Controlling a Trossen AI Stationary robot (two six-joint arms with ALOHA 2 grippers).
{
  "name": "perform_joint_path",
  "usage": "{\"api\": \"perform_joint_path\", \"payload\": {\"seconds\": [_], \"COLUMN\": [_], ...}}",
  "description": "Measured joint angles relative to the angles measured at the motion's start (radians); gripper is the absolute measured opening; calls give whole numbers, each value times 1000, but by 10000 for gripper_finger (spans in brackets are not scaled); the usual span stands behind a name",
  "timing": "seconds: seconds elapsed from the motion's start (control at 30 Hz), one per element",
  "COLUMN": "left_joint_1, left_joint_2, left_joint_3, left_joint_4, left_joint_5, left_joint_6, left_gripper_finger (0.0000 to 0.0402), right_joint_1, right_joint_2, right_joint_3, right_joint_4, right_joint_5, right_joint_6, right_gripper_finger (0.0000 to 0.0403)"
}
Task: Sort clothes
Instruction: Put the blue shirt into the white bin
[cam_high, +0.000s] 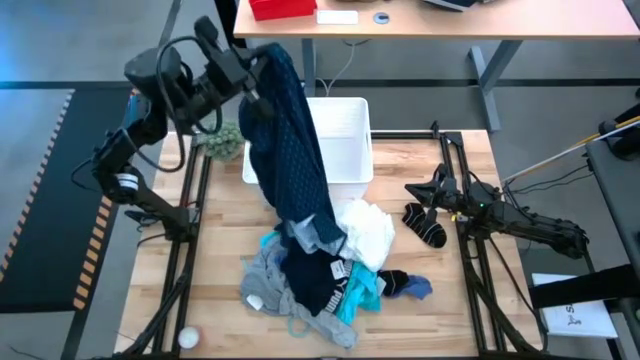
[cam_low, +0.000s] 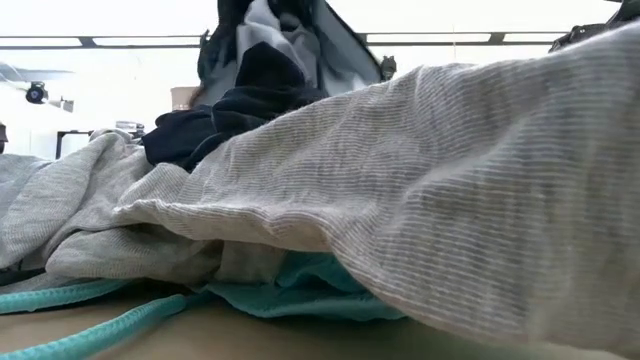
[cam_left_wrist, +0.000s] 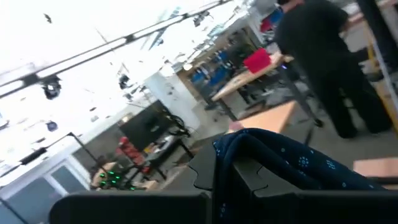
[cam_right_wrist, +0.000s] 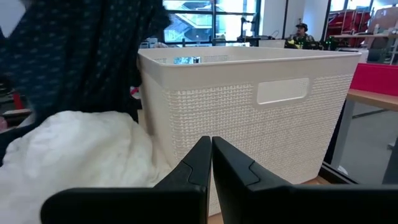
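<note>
The dark navy top (cam_high: 295, 130) was held up by the left gripper (cam_high: 252, 82), whose fingers (cam_left_wrist: 205, 168) were closed on its upper edge above the table's far left part. The garment hung stretched, its long axis running from the gripper down and across the near left corner of the white bin (cam_high: 335, 140) to the pile of clothes (cam_high: 320, 270) at the middle of the table (cam_high: 440, 310), where its lower end was still buried. In the left wrist view the navy cloth (cam_left_wrist: 280, 162) was seen draped over the fingers.

The pile consisted of a white garment (cam_high: 368, 235), a grey piece (cam_high: 268, 285), a dark piece with white print and a teal piece (cam_high: 360, 295), lying near the table's front edge. A black and blue sock (cam_high: 405, 285) lay just beside the pile on its right, and a black sock (cam_high: 425, 225) lay apart, close to the right gripper (cam_high: 432, 190).

The right gripper rested low over the right side of the table, its fingers (cam_right_wrist: 208, 165) closed together with nothing between them, pointed at the bin's wall (cam_right_wrist: 261, 118). Bare wood was left open at the right and near left of the table. A small green plant (cam_high: 222, 140) stood left of the bin.

Beyond the table, a second table with a red box (cam_high: 282, 8) was seen, and a person in dark clothing (cam_left_wrist: 323, 56) stood in the room.
</note>
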Motion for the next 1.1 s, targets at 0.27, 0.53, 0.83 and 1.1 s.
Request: {"api": "perform_joint_path", "payload": {"seconds": [0.27, 0.53, 0.83, 1.1], "left_joint_1": [176, 368, 440, 439], "left_joint_2": [59, 205, 367, 384], "left_joint_3": [-14, -89, -157, -173], "left_joint_4": [-65, -206, -312, -307], "left_joint_5": [0, 104, 193, 185], "left_joint_6": [-76, -225, -289, -261], "left_gripper_finger": [0, 0, 2, 47], "right_joint_1": [0, 0, 0, 2], "right_joint_2": [0, 0, 0, 0], "right_joint_3": [0, 0, 0, 0], "right_joint_4": [6, 9, 12, 151], "right_joint_5": [5, 6, 6, -115], "right_joint_6": [-19, -32, -28, 79], "right_gripper_finger": [0, 0, 0, 0]}}
